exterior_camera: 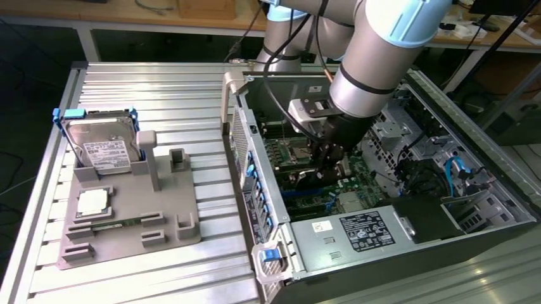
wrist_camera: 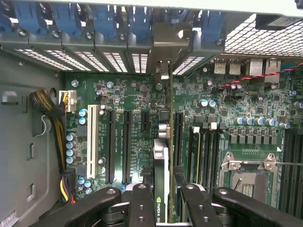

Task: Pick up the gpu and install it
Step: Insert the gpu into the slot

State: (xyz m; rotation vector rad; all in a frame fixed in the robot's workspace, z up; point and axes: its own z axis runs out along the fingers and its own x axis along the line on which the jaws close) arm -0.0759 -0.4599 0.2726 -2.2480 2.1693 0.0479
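The black, two-fingered hand (wrist_camera: 164,191) is closed on the gpu (wrist_camera: 161,163), one finger pressing each face of the card. The gpu is seen edge-on between the fingers (wrist_camera: 141,201): a thin, flat, dark card with a narrow green-lettered label on its near edge and a silvery metal piece at its far end. It stands on edge, pointing away from the hand towards the board beyond. Whether its far edge touches a slot cannot be told.

Just past the card lies the green motherboard (wrist_camera: 142,99), with long black expansion slots (wrist_camera: 110,146) running parallel to the card and a single white slot (wrist_camera: 91,142) further off to the same side. On the opposite side of the hand sits the square, silver-framed processor socket (wrist_camera: 248,172). Beyond the board's far edge is a row of perforated metal slot covers (wrist_camera: 75,59), topped by blue plastic clips (wrist_camera: 66,14).

In the exterior view the hand (exterior_camera: 331,166) reaches down inside the open grey computer case (exterior_camera: 253,145), which lies on its side on the ribbed metal counter (exterior_camera: 152,82). Well away from the hand, towards the exterior view's left, a grey plastic holder (exterior_camera: 127,221) carries a silver hard drive in a blue frame (exterior_camera: 106,149).
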